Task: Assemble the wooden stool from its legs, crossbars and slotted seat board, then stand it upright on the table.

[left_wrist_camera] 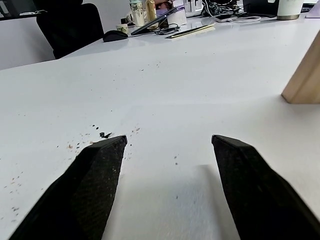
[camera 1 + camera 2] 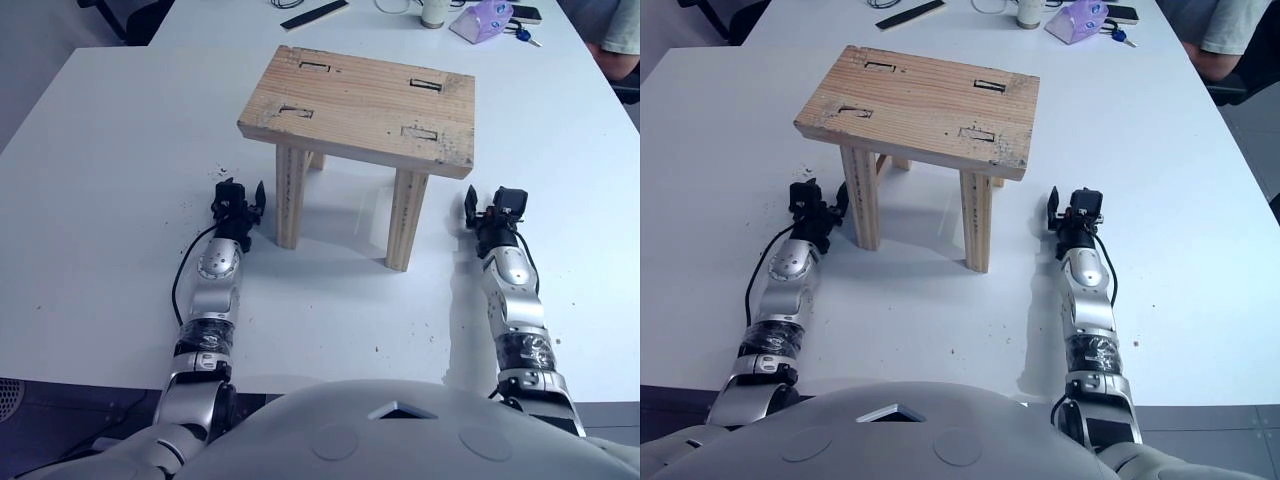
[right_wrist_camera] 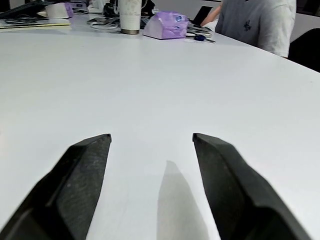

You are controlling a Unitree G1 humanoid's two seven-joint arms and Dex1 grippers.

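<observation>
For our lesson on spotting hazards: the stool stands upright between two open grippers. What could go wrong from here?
1. The left gripper lies close beside a front leg of the stool; a sideways swing on pulling back might shove or tip it.
2. Whether the legs sit fully in the slots of the seat cannot be told, so it may wobble.

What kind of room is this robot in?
Most likely an office or a lab workroom. The wooden stool stands on a big white table. A black office chair sits past the table's edge, and a cup and some cables lie at the far end.
</observation>
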